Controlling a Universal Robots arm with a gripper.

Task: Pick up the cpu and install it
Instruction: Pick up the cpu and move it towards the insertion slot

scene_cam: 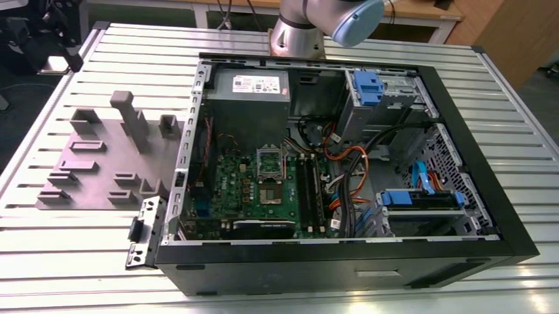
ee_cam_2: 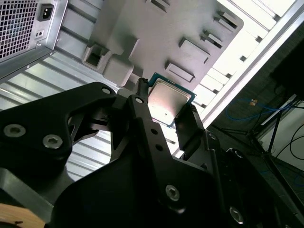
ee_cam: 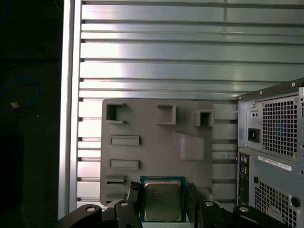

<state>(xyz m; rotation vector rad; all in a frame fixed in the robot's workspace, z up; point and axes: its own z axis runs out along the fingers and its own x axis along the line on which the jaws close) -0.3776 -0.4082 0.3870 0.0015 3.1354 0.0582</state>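
Observation:
The cpu (ee_cam: 162, 199) is a small square chip with a shiny silver top and a thin dark-green rim. It sits between the two black fingers (ee_cam: 134, 199) of my gripper (ee_cam: 163, 203), which is shut on its opposite edges. In the second wrist view the cpu (ee_cam_2: 168, 100) and gripper (ee_cam_2: 166, 113) hang well above the grey holder plate (ee_cam_2: 142, 28). In the exterior view the open computer case (scene_cam: 454, 118) lies on the table, with the motherboard (scene_cam: 245, 190) and its silver socket frame (scene_cam: 269, 171) exposed.
The grey holder plate (scene_cam: 96, 163) with raised blocks and slots lies on the ribbed metal table (scene_cam: 70, 261), at the exterior view's left of the case. The arm's base (scene_cam: 302, 29) stands behind the case. Cables (scene_cam: 349, 163), drive cages (scene_cam: 376, 91) and a power supply (scene_cam: 249, 88) sit inside the case.

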